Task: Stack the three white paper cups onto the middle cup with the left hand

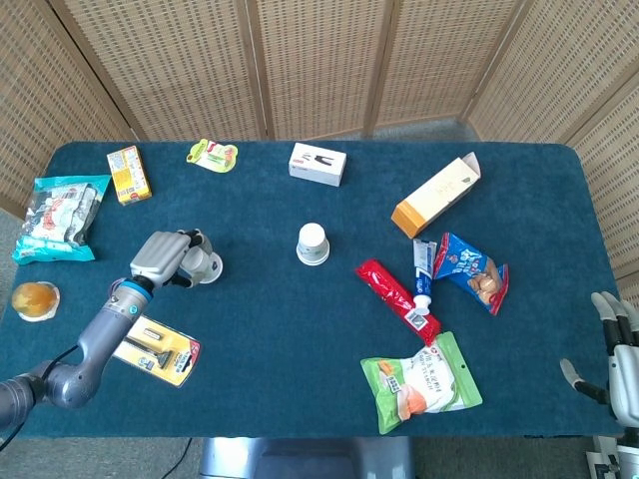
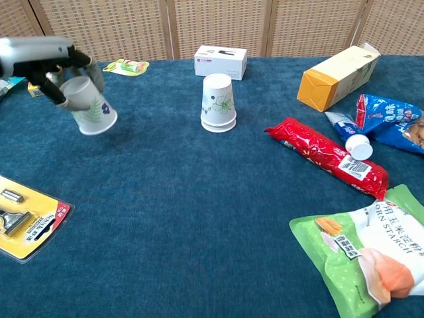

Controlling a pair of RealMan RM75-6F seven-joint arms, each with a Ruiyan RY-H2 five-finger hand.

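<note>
My left hand (image 1: 165,256) (image 2: 41,61) grips a white paper cup (image 2: 90,106) (image 1: 205,264) with a green leaf print, upside down and tilted, lifted off the blue table at the left. The middle stack of cups (image 1: 313,242) (image 2: 218,102) stands upside down at the table's centre, well to the right of the held cup. My right hand (image 1: 621,354) hangs off the table's front right corner, fingers apart, holding nothing.
A yellow razor blister pack (image 1: 157,348) (image 2: 23,208) lies under my left forearm. A white box (image 1: 318,164), orange carton (image 1: 435,195), red packet (image 1: 398,297), toothpaste tube (image 1: 423,271), snack bags (image 1: 471,267) and green starch bag (image 1: 421,380) lie around the centre and right.
</note>
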